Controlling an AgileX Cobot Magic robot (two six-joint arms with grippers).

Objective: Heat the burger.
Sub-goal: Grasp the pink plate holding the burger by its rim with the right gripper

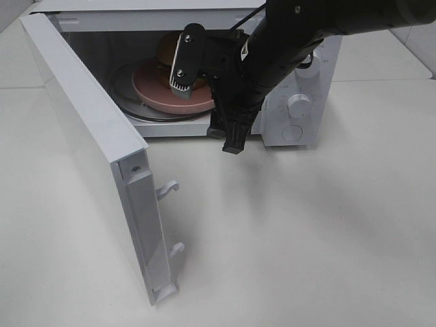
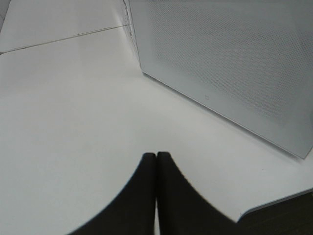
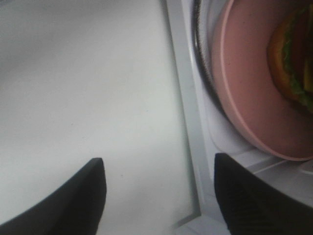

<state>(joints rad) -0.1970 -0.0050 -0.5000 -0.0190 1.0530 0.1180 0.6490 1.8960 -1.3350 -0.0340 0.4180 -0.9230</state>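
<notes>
The burger (image 1: 166, 50) sits on a round pink plate (image 1: 158, 93) inside the open microwave (image 1: 300, 102). The right wrist view shows its lettuce and cheese edge, the burger (image 3: 292, 63) on the plate (image 3: 243, 78). My right gripper (image 1: 208, 102) hangs just in front of the oven's opening, apart from the plate. It is open with nothing between its fingers, as the right gripper (image 3: 159, 196) in its own view shows. My left gripper (image 2: 156, 164) is shut and empty, low over the table beside the door.
The microwave door (image 1: 88, 129) swings out wide to the left, its two latch hooks (image 1: 168, 189) pointing into the open table area. A glass turntable (image 1: 125, 87) lies under the plate. The door's dotted outer panel (image 2: 220, 58) fills the upper right of the left wrist view.
</notes>
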